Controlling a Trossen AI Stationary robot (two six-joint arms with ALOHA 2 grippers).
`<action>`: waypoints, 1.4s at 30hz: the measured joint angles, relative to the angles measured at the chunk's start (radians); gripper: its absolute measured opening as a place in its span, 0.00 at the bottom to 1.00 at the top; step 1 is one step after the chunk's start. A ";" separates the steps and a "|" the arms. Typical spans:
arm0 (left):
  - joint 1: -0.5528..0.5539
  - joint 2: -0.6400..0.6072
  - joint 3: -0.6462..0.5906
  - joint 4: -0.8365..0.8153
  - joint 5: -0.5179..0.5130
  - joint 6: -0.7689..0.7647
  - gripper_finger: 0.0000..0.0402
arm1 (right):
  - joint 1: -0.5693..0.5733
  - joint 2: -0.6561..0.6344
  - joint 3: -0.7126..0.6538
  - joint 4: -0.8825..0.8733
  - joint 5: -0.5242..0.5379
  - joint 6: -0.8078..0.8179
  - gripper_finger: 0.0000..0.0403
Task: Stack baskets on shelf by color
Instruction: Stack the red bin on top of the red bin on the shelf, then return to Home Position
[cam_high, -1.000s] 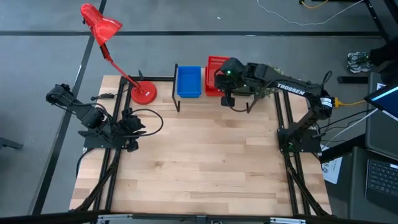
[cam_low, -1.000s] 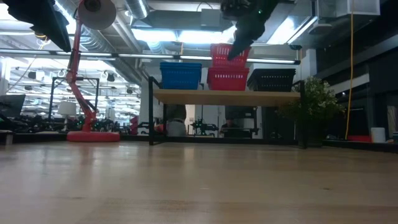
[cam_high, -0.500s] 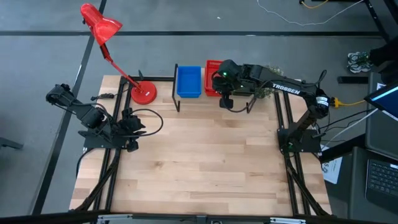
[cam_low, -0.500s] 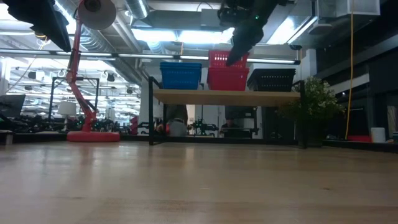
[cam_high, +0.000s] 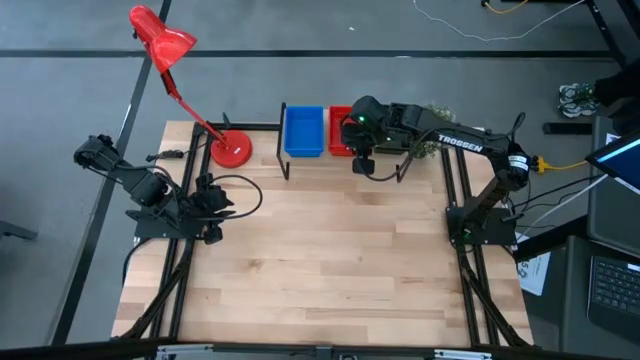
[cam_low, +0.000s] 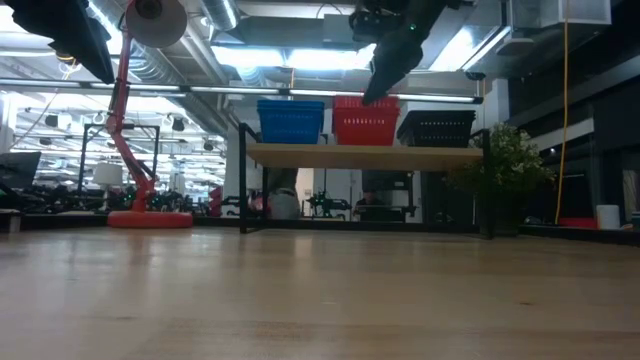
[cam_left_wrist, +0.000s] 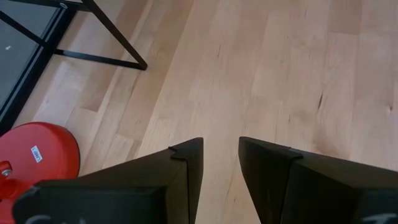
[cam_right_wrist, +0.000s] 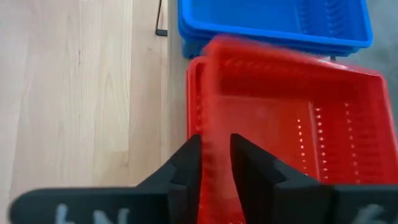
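Two arms show in the high view. The right gripper (cam_high: 362, 140) reaches over the shelf (cam_high: 345, 157) at the table's twelve-o'clock edge, above the red baskets (cam_high: 340, 135), which sit just beside the blue baskets (cam_high: 303, 132) at their three o'clock. The left gripper (cam_high: 208, 198) waits over the wooden table (cam_high: 320, 250) at about nine o'clock, near the round base of a red lamp (cam_high: 231, 152).

In the low view the shelf's plank (cam_low: 365, 154) carries three stacks side by side: blue baskets (cam_low: 291, 121) toward nine o'clock, red baskets (cam_low: 366, 121) in the middle, black baskets (cam_low: 437, 128) toward three o'clock. The right gripper (cam_low: 385, 72) hangs at the red stack's twelve o'clock, its tip at the stack's upper rim. A small green plant (cam_low: 508, 162) stands beyond the shelf's three-o'clock end.

In the left wrist view the left gripper (cam_left_wrist: 221, 163) has its two dark fingers apart with nothing between them, bare tabletop under them and the lamp's red base (cam_left_wrist: 37, 158) close by.

In the right wrist view the right gripper (cam_right_wrist: 215, 163) straddles the near wall of the top red basket (cam_right_wrist: 286, 130), fingers (cam_right_wrist: 186, 165) on either side of the mesh. The rim there is blurred, so I cannot tell whether they pinch it or stand loose. The blue stack (cam_right_wrist: 273, 25) lies just beyond the red.
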 joint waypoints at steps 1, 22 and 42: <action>0.000 0.000 0.000 0.000 0.000 0.000 0.23 | 0.000 0.000 0.000 0.000 0.000 0.000 0.23; 0.000 0.000 0.000 0.000 0.000 0.001 0.23 | 0.117 -0.002 0.294 -0.387 -0.024 0.411 0.32; -0.141 -0.157 -0.405 0.539 -0.191 0.123 0.23 | 0.470 -0.098 -0.015 -0.544 -0.080 0.671 0.33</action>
